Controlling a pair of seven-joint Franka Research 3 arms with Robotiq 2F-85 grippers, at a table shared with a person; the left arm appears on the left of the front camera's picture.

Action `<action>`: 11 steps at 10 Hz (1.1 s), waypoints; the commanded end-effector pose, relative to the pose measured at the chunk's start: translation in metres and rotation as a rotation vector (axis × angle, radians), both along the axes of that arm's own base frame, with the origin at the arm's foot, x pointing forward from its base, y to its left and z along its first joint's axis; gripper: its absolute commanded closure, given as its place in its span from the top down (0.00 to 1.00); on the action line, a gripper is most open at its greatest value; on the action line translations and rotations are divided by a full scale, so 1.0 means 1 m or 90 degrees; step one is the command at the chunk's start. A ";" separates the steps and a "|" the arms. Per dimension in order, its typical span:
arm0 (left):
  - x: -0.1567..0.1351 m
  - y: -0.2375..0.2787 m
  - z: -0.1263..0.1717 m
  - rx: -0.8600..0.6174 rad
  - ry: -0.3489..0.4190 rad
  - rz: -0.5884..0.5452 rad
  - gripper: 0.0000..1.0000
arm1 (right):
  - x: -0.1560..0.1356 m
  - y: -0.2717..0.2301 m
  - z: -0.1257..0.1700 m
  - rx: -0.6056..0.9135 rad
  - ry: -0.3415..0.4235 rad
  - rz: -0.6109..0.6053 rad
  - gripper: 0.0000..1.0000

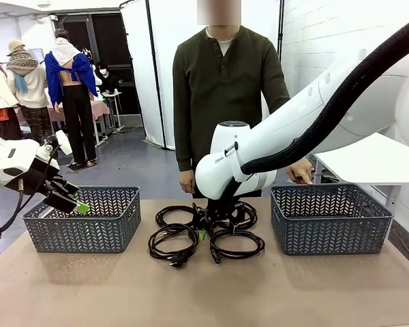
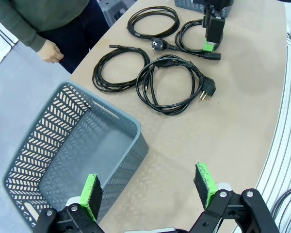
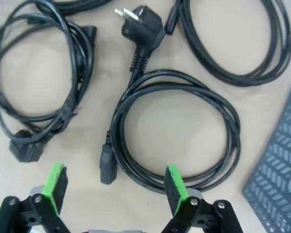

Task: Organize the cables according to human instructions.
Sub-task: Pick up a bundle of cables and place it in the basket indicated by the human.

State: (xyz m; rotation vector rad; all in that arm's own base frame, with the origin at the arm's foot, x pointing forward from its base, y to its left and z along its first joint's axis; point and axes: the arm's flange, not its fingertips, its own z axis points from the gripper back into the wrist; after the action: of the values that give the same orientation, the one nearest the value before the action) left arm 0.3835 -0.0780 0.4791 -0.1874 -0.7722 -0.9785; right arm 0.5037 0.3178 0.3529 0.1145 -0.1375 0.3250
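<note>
Cables [image 1: 177,257] on tan table [image 1: 341,293], white curtain [image 1: 162,41] behind.

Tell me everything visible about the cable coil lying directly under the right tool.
The coil is a thin black cord, rubbery-looking, wound in several round loops and lying flat on the tan table. A black socket connector sits at its edge; a lead seems to run off to a two-pin plug. Its loops lie apart from the next coil and the grey basket. The right tool hovers open above it, green pads straddling the stretch by the connector, apparently not touching.
</note>
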 end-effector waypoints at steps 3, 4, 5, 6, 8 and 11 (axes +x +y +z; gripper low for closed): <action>0.002 0.002 -0.002 -0.006 0.002 -0.002 1.00 | 0.022 0.015 -0.018 -0.032 -0.009 -0.040 1.00; 0.002 0.002 -0.002 -0.006 0.002 -0.002 1.00 | 0.025 0.015 -0.022 -0.038 -0.010 -0.044 1.00; 0.002 0.002 -0.002 -0.006 0.002 -0.002 1.00 | 0.027 0.015 -0.025 -0.050 -0.015 -0.049 1.00; 0.002 0.002 -0.002 -0.006 0.002 -0.002 1.00 | 0.029 0.015 -0.028 -0.052 -0.015 -0.054 1.00; 0.002 0.002 -0.002 -0.006 0.002 -0.002 1.00 | 0.032 0.013 -0.032 -0.056 -0.013 -0.070 1.00; 0.002 0.002 -0.002 -0.006 0.002 -0.002 1.00 | 0.033 0.012 -0.041 -0.062 -0.009 -0.079 1.00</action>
State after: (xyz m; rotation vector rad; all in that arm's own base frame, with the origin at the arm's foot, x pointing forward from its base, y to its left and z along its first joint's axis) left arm 0.3835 -0.0781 0.4790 -0.1877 -0.7721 -0.9782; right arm 0.5311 0.3219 0.3143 0.0514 -0.1222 0.2352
